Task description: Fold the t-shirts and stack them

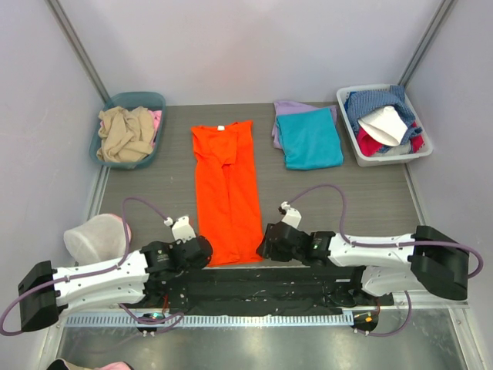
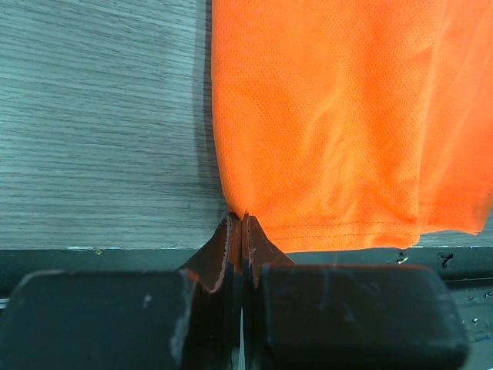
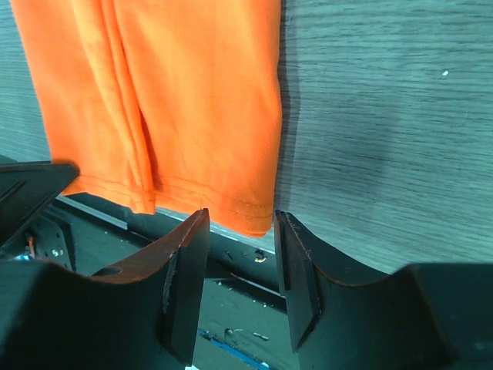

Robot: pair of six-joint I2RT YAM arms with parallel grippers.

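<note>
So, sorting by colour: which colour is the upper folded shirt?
The shirt is teal, clearest in the top view.

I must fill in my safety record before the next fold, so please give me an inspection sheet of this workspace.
Surface: grey wood-grain table, flat, no spill seen.
Job's things: bright orange cloth t-shirt folded into a long strip, centre; teal folded t-shirt lying on lavender folded t-shirt, far right of it.
Clutter: teal plastic basket of beige clothes, far left; white plastic bin of mixed clothes, far right; white mesh bag, near left.
Grippers: left gripper shut on the orange shirt's near left hem corner; right gripper open, jaws astride its near right corner.
Cables: lilac cables loop over both arms, apart from the cloth.
Surroundings: pale walls; metal rails and frame around the table; beige and pink cloth at the near left edge.
</note>
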